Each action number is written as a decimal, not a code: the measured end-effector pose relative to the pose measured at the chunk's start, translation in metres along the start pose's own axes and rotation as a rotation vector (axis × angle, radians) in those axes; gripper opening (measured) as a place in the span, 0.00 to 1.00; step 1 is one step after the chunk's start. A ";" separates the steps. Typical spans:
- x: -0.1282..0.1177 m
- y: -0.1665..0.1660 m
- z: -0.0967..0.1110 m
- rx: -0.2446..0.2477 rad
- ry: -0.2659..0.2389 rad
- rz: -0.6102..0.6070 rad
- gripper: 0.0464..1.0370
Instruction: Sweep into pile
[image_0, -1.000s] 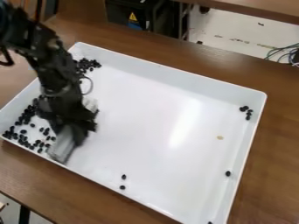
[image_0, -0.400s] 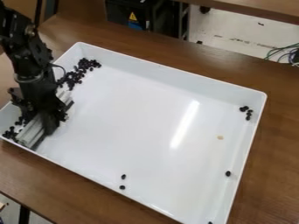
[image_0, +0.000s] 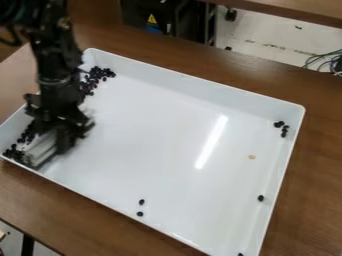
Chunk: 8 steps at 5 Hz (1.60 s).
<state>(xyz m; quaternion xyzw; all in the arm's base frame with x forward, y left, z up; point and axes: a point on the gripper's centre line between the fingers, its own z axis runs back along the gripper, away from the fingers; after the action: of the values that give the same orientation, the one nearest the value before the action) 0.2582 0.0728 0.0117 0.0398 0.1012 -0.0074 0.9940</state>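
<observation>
Black arm (image_0: 59, 65), with a dark cable loop.

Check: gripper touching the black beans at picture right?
Apart. The camera view shows a wide bare stretch of tray between the gripper and those black beans.

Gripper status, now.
Gripper: closed on a pale bar, at the left end of the white tray.

One fixed cam, above the table (image_0: 314, 165), looking down at a slant. Near enough to crop the tray's (image_0: 153, 125) bottom corner; floor (image_0: 257, 45) at top right.
</observation>
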 end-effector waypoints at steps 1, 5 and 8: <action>0.022 -0.028 0.020 -0.025 -0.048 0.015 0.32; 0.062 -0.081 0.001 -0.108 -0.214 -0.193 0.37; 0.046 -0.080 0.048 -0.093 -0.202 -0.068 0.98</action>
<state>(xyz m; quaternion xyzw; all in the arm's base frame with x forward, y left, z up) 0.3108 -0.0111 0.0435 -0.0108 0.0021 -0.0402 0.9991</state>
